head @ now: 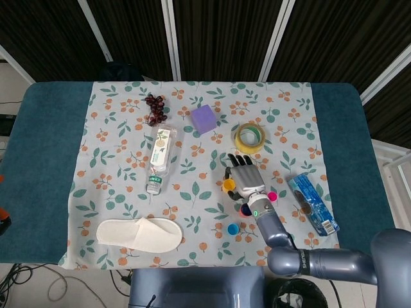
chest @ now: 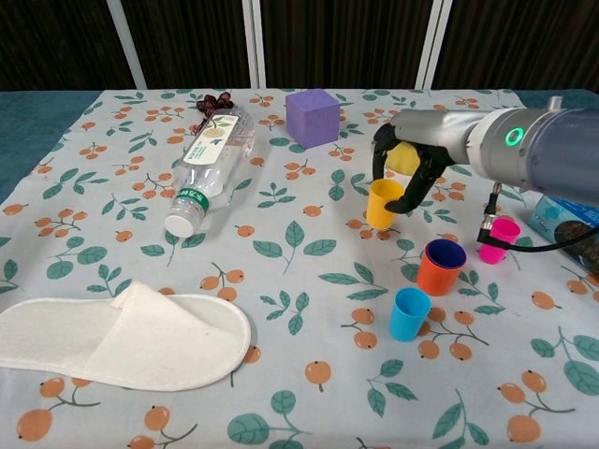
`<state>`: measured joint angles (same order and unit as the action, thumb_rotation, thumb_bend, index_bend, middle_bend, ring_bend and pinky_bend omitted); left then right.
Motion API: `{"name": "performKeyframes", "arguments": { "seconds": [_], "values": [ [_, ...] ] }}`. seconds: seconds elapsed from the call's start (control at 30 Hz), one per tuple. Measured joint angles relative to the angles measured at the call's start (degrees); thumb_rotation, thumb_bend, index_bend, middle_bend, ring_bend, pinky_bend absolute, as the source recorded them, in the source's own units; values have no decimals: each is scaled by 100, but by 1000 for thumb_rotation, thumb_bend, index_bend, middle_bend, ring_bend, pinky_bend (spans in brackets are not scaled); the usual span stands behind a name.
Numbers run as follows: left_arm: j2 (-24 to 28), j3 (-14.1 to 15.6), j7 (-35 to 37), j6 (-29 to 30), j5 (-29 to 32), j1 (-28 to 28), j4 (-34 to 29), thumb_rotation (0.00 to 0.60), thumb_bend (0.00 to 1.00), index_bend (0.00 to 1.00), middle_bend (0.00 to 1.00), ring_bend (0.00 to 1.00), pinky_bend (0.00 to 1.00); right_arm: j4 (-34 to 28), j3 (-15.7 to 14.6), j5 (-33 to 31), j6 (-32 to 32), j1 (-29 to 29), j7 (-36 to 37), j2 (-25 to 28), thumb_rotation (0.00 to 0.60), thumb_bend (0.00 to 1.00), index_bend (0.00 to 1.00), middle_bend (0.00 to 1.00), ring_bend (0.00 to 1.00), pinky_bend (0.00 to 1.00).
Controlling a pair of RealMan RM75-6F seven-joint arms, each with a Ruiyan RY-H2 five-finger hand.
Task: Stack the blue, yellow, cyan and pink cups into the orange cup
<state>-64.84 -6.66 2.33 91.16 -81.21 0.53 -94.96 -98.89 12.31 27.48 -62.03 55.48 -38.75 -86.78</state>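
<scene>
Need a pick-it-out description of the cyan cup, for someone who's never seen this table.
Start at the floral tablecloth, on its right side, where small cups cluster. The cyan cup stands upright nearest the front edge, just in front of the orange cup. It is the only light-blue one, standing alone and empty.

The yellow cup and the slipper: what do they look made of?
Yellow cup: likely hard plastic, smooth, uniform colour, thin rim, held by the right hand. Slipper: soft cream fabric, matte, probably a disposable kind.
</scene>
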Motion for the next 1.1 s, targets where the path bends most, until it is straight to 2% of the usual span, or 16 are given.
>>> {"name": "performKeyframes", "arguments": {
  "seconds": [0.23,0.47,0.57,0.67,1.1],
  "values": [
    [-13,4,-14,6,-20,3,-20,600,814,152,29,18,76,-1153,-215,397,-399,-366,25,824,600,404,462,0,0,52],
    [-33,26,-62,6,-58,10,-25,600,814,152,29,18,76,-1905,-725,1481,-706,-905,244,1316,600,404,462,0,0,52],
    [-36,23,-64,25,-65,4,-18,600,814,152,29,18,76,-1985,-948,1973,-839,-1129,325,1348,600,404,462,0,0,52],
    [-31,19,-50,22,-52,1,-10,600,814,152,29,18,76,-1946,-1099,2198,-910,-1317,433,1291,600,404,462,0,0,52],
    [-33,23,-57,21,-60,3,-6,600,814,152,29,18,76,-1563,-1081,2160,-715,-1445,498,1068,600,404,462,0,0,52]
  ]
}}
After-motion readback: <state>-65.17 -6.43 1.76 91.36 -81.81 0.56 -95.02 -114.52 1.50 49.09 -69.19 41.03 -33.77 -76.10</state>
